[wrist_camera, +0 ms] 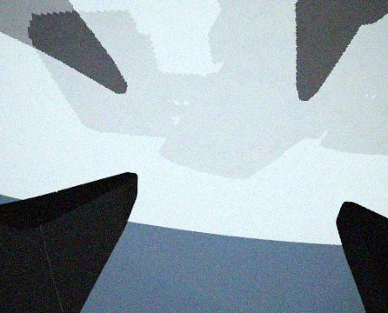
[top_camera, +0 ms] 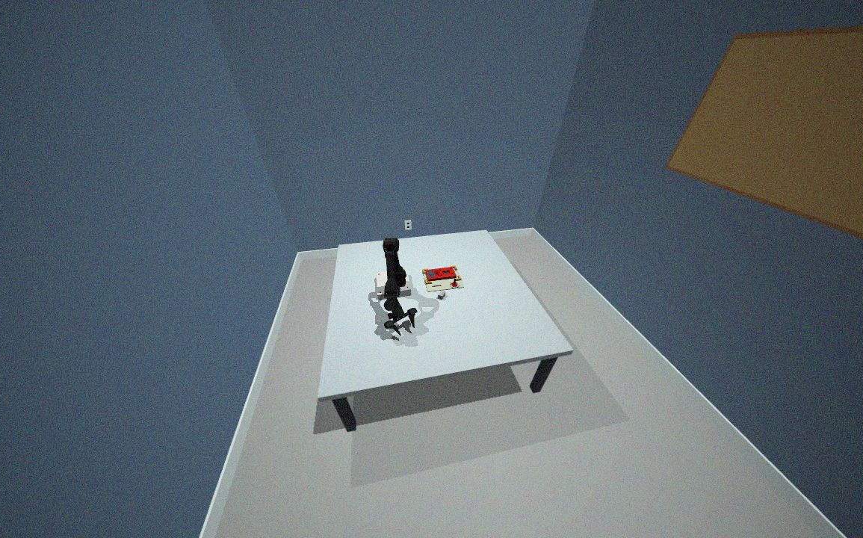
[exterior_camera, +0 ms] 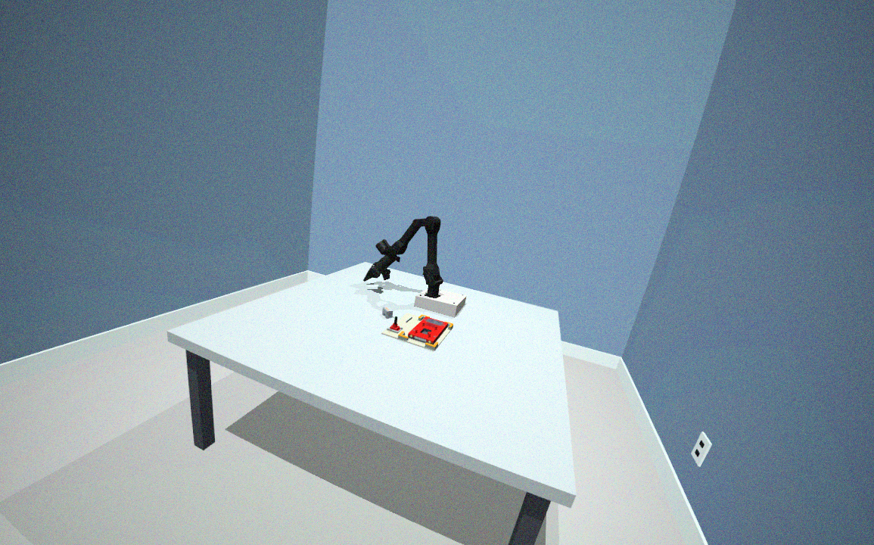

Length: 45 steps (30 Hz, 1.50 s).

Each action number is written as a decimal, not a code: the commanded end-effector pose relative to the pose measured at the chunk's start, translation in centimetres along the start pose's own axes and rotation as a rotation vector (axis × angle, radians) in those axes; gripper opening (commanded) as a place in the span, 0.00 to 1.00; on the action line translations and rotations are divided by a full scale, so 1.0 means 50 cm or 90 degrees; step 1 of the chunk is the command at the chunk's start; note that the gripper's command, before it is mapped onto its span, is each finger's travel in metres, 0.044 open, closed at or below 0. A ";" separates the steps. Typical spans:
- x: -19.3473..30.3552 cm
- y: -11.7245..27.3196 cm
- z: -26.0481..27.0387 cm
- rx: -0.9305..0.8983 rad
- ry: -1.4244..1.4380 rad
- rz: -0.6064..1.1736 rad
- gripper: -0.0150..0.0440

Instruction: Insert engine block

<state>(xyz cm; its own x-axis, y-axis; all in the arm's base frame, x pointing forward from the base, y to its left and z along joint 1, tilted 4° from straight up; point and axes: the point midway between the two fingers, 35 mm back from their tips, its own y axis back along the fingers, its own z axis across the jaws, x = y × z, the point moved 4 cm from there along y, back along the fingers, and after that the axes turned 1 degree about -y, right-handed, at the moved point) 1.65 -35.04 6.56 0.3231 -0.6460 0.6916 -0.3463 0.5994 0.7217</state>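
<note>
A: Item one: the car body?

B: Car body, red, flat and rectangular (top_camera: pixel 440 273) (exterior_camera: pixel 428 329), lying on a cream board with yellow corner pieces (top_camera: pixel 435 288) (exterior_camera: pixel 389 332). Dark recesses in its top; which is the engine's opening, and where the rib runs, too small to tell.

A: Item two, the engine block?

B: Engine block, small, grey, box-shaped (top_camera: pixel 441 294) (exterior_camera: pixel 387 312). On the white table (top_camera: pixel 488 327) (exterior_camera: pixel 331 338), outside the car body and near it, just off the board. Slot side: cannot be made out.

A: And relative to the jaws?

B: Well apart from them — the black two-fingered gripper (top_camera: pixel 406 329) (exterior_camera: pixel 375 278) (wrist_camera: pixel 242 200) hangs above the table, farther from the car body than the block is. Jaws wide apart, nothing between them.

A: Other pieces?

B: One red piece with a black upright knob (top_camera: pixel 454 283) (exterior_camera: pixel 395 325), on the board beside the car body. One white arm base (top_camera: pixel 380 284) (exterior_camera: pixel 456 308), also near the car body.

A: Condition of the views?

B: Wrist: both fingers cut off by the frame, their rear parts lost — block outside the picture. Top and exterior: block tiny, its details unreadable.
</note>
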 end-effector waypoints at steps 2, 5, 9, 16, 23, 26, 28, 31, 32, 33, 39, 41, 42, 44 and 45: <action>0.003 -0.003 0.001 -0.001 0.005 -0.010 1.00; 0.017 -0.012 0.005 -0.003 0.028 -0.054 1.00; 0.036 -0.022 0.007 -0.003 0.064 -0.116 1.00; 0.068 -0.030 0.004 0.003 0.136 -0.229 1.00; 0.098 -0.024 -0.006 0.019 0.220 -0.342 1.00; 0.112 -0.017 -0.012 0.028 0.259 -0.391 1.00; 0.120 -0.011 -0.017 0.035 0.285 -0.424 1.00; 0.130 -0.003 -0.022 0.045 0.318 -0.462 1.00; 0.131 -0.003 -0.022 0.046 0.320 -0.464 1.00; 0.131 -0.003 -0.022 0.046 0.320 -0.464 1.00; 0.131 -0.003 -0.026 0.051 0.334 -0.464 1.00; 0.132 -0.004 -0.035 0.067 0.372 -0.463 1.00; 0.132 -0.005 -0.040 0.075 0.393 -0.463 1.00; 0.132 -0.006 -0.050 0.092 0.435 -0.462 1.00; 0.132 -0.007 -0.054 0.100 0.456 -0.461 1.00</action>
<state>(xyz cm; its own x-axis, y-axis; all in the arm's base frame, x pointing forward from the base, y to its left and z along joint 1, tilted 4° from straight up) 5.74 -38.58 11.29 0.8978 -0.4404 0.0012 0.0412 0.0867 0.9954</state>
